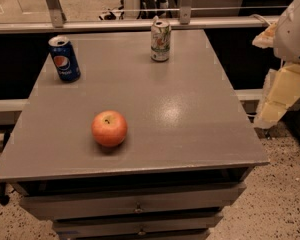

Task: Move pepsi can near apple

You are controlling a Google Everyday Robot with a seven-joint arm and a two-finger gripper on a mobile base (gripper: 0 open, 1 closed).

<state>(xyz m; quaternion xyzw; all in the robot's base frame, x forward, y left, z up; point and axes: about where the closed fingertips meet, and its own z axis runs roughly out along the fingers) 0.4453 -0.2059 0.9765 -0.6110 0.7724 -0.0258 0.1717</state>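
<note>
The grey desk (190,134) carries three items. The pepsi can (64,59) stands upright near the far left corner of the desk top, with its round logo facing the room and its silver top showing. The apple (109,128) rests in the near left portion of the top, stem dimple upward, well apart from the pepsi can, with bare desk surface between the two. A white and green can (160,40) stands upright near the far edge, roughly at the middle of the desk's width, well apart from both the pepsi can and the apple. The claw (277,101) hangs beyond the right edge of the desk, over the speckled floor (285,204), and touches none of the three items. It appears as cream-coloured blocks below a white arm housing (295,29). The claw is fully open. Below the desk top, stacked drawer fronts (135,206) with small knobs face the room. A light horizontal rail (90,26) runs just behind the far edge of the desk.
</note>
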